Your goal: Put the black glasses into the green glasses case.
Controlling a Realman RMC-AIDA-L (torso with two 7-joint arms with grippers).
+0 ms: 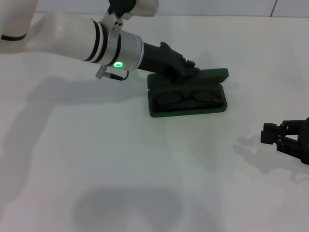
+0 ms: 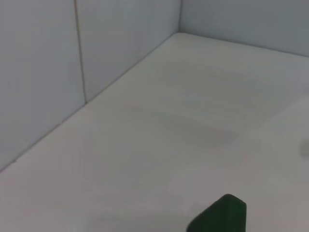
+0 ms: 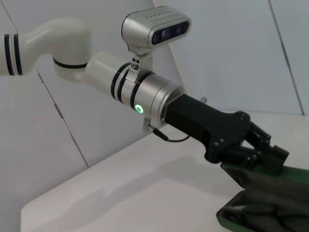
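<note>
The green glasses case point(image 1: 215, 108) lies open at the table's middle right, its lid point(image 1: 212, 74) raised at the far side. The black glasses point(image 1: 188, 96) lie folded inside its base. My left gripper point(image 1: 190, 67) reaches over the case's far left part and is closing on the lid's edge. The right wrist view shows the left gripper point(image 3: 270, 154) on the lid point(image 3: 289, 181) and the case base point(image 3: 231, 215) below it. The left wrist view shows only a corner of the case lid point(image 2: 222, 215). My right gripper point(image 1: 270, 137) hovers nearly shut and empty at the right edge, away from the case.
The white table point(image 1: 120, 159) has a wall along its far side point(image 1: 217, 7). The left arm point(image 1: 72, 34) stretches across the far left of the table. A wall corner shows in the left wrist view point(image 2: 178, 19).
</note>
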